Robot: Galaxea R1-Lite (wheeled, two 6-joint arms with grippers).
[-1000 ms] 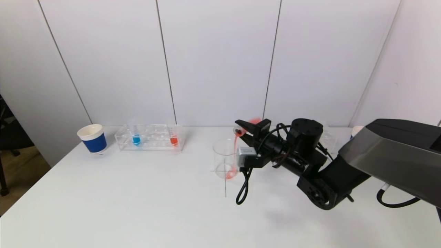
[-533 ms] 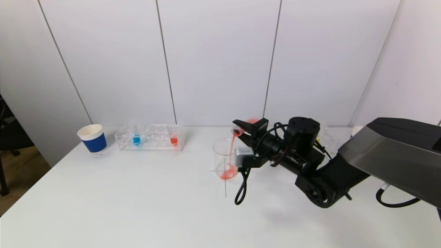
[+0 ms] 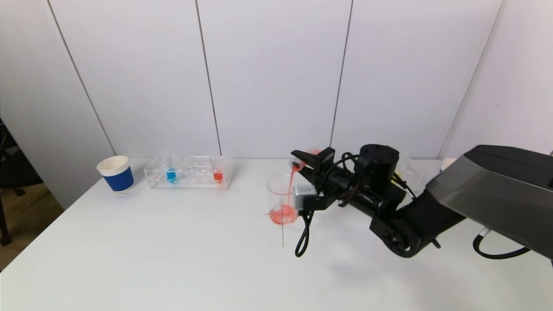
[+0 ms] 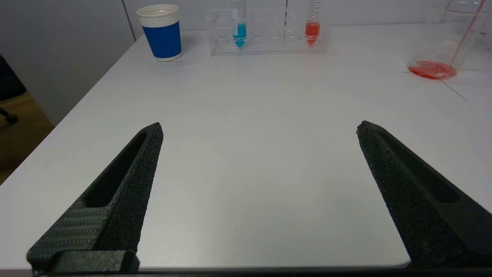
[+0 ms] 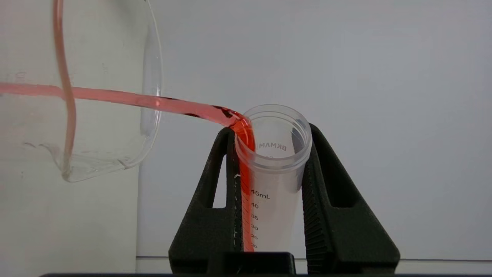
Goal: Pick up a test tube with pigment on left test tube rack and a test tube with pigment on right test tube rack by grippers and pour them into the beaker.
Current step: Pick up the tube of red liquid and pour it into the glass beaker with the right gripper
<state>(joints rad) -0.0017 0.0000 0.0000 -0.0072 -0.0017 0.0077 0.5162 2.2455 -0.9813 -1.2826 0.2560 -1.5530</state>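
Note:
My right gripper (image 3: 307, 160) is shut on a clear test tube (image 5: 269, 181), tipped on its side with its mouth over the glass beaker (image 3: 281, 198). A thin stream of red pigment runs from the tube's lip into the beaker (image 5: 92, 127), where red liquid pools at the bottom. The left test tube rack (image 3: 188, 172) holds a blue-pigment tube (image 3: 171, 174) and a red-pigment tube (image 3: 218, 175). My left gripper (image 4: 259, 129) is open and empty, low over the near table, out of the head view.
A blue and white paper cup (image 3: 116, 173) stands left of the left rack. The right rack (image 3: 410, 172) is mostly hidden behind my right arm. A black cable loop (image 3: 304, 235) hangs beside the beaker. A wall stands close behind the table.
The red pool in the beaker has grown as the stream keeps running. My right gripper has stayed nearly still with the tube.

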